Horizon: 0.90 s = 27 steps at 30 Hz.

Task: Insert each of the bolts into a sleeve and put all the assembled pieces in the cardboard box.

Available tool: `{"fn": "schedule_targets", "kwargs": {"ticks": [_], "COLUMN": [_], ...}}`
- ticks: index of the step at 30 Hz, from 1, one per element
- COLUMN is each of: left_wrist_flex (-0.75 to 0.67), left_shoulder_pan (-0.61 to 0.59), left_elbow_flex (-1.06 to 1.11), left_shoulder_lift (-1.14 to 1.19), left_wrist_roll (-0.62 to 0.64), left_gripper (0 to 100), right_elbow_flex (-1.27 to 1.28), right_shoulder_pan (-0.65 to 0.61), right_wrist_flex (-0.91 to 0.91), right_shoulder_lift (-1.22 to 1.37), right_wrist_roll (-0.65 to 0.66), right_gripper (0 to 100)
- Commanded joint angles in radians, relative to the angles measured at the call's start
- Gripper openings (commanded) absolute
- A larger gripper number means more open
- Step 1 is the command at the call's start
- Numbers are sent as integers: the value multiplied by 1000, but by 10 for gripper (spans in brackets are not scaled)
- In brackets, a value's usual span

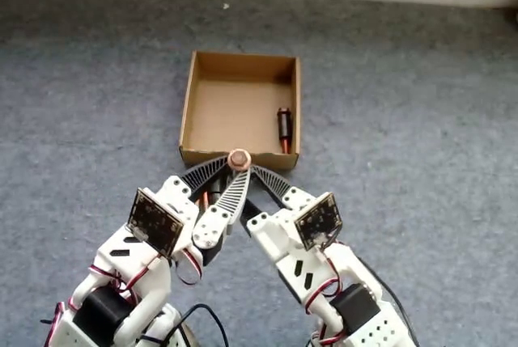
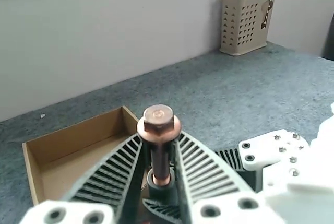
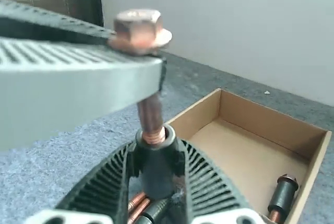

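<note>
My left gripper (image 2: 158, 148) is shut on a copper bolt (image 2: 158, 125), holding it upright by the shank just under its hex head. The bolt's tip sits in the top of a black sleeve (image 3: 155, 169), on which my right gripper (image 3: 155, 174) is shut. In the high view both grippers meet at the bolt (image 1: 239, 158), just over the near wall of the cardboard box (image 1: 188, 112). One assembled bolt and sleeve (image 1: 284, 129) lies along the box's right wall.
Loose copper bolts (image 3: 136, 205) and a dark sleeve lie on the grey carpet under the right gripper. A beige basket (image 2: 245, 18) of wooden sticks stands by the wall, far behind the box.
</note>
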Motion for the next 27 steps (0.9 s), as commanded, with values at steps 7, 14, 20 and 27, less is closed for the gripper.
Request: {"fn": "schedule_targets", "kwargs": {"ticks": [7, 14, 20, 27], "left_wrist_flex": [91, 288, 358, 354], "left_shoulder_pan": [7, -2, -81, -410], "left_elbow_flex": [36, -77, -130, -87], "left_shoulder_lift": [4, 4, 2, 2], "left_wrist_roll": [-121, -124, -126, -133], "left_gripper": [149, 196, 187, 56], "right_elbow_flex": [-73, -70, -1, 24], "right_shoulder_pan": [56, 125, 137, 137], "right_wrist_flex": [-28, -27, -22, 50], "right_shoulder_lift": [-19, -19, -12, -10], "right_wrist_roll": [-29, -34, -31, -34], "right_gripper": [5, 5, 5, 5]}}
